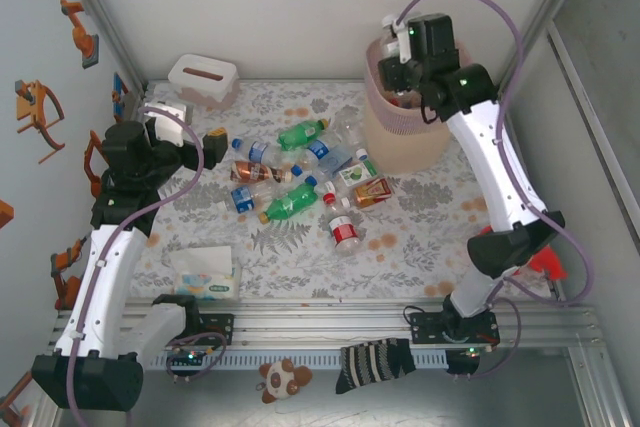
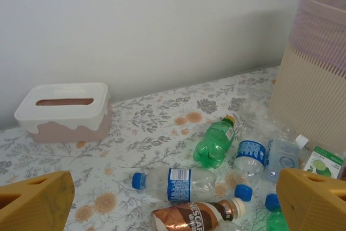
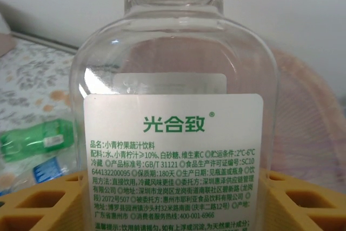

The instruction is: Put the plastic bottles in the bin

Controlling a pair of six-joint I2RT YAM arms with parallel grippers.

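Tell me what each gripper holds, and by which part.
The right gripper holds a clear bottle by its labelled body; the left gripper is open and holds nothing.

The table (image 1: 420, 237) is covered with a pale cloth printed with grey leaves and small orange flowers. Behind it stands a plain white back wall (image 1: 300, 7), which meets the cloth in a straight line. The left wall (image 1: 30, 47) is pale blue and carries orange and blue shapes (image 1: 38, 107) fixed on it. On the right side there is a grey panel (image 1: 600, 97) in a metal frame. Along the near edge run aluminium rails (image 1: 330, 322). The light is soft and even, with only weak shadows.
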